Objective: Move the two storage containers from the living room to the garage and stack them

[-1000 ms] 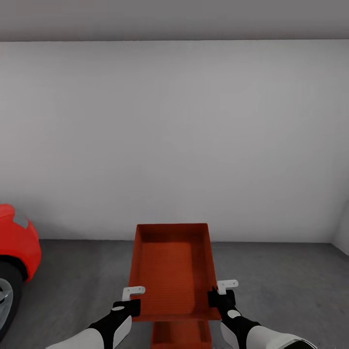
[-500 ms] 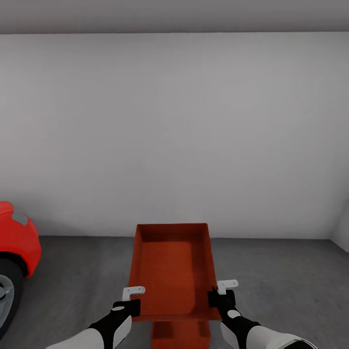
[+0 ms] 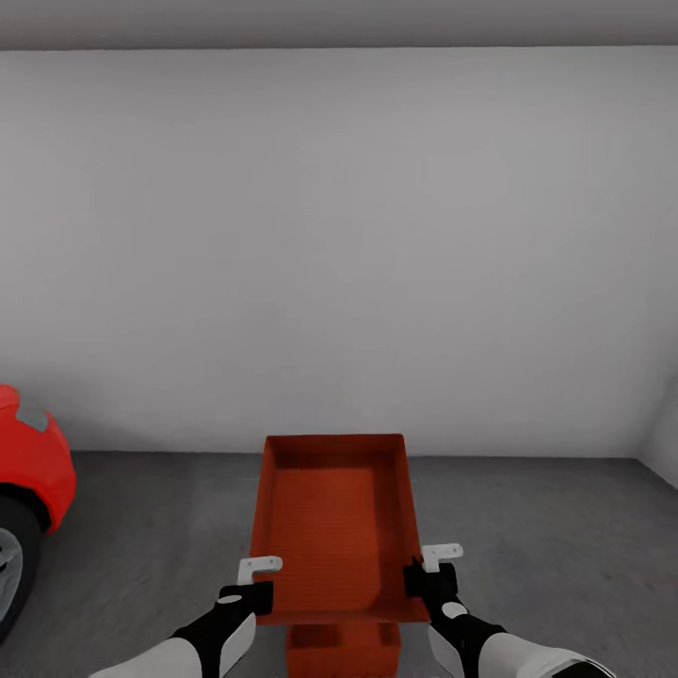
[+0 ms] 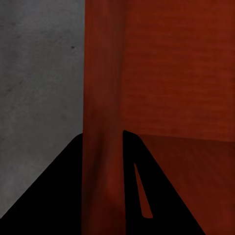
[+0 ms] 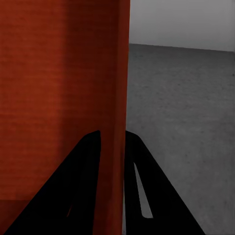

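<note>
The left tool (image 3: pixel 252 586) and right tool (image 3: pixel 424 576) each pinch a side wall of the upper storage container (image 3: pixel 334 513). The second container (image 3: pixel 341 650) sits below it on the grey floor (image 3: pixel 546 527), near a red car (image 3: pixel 28 490)

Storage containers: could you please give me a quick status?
Left end effector and right end effector shut on upper container. Lower container beneath. Red car left, apart.

Below me, the smooth dark grey concrete floor (image 3: pixel 546 527) is running out to the white wall. The red car (image 3: pixel 28 490) is standing on it, off to my left.
</note>
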Controlling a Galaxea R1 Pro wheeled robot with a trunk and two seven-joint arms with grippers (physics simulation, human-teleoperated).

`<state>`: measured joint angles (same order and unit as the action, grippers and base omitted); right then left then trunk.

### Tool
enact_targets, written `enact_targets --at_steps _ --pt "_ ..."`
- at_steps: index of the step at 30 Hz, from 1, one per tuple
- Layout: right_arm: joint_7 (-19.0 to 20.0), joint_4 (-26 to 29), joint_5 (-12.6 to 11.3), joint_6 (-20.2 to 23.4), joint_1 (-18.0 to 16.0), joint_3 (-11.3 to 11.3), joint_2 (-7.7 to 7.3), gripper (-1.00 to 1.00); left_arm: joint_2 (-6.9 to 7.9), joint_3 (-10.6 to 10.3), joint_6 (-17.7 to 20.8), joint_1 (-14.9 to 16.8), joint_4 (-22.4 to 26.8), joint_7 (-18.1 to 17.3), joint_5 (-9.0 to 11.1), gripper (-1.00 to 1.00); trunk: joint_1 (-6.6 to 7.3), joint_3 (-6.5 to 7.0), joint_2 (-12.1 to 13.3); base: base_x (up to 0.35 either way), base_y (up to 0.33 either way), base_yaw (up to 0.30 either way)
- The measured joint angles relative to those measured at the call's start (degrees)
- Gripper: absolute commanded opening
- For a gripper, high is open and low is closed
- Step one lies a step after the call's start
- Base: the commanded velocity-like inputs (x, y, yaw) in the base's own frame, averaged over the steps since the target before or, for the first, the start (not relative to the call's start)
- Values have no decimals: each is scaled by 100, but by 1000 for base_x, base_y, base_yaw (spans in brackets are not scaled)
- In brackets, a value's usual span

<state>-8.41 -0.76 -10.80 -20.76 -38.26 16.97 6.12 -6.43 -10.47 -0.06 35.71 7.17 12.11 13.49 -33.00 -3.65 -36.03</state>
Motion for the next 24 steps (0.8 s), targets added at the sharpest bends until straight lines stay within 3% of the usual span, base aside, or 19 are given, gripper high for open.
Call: enact_targets --at_steps 10,24 --pt "-3 -1 -6 -4 0 5 0 -100 -3 -4 -2 0 1 7 2 -100 0 -91 0 0 -92 0" --pt "4 -1 -9 -11 0 6 -4 -100 -5 -6 -8 0 0 9 2 -100 0 -219 0 0 -10 0"
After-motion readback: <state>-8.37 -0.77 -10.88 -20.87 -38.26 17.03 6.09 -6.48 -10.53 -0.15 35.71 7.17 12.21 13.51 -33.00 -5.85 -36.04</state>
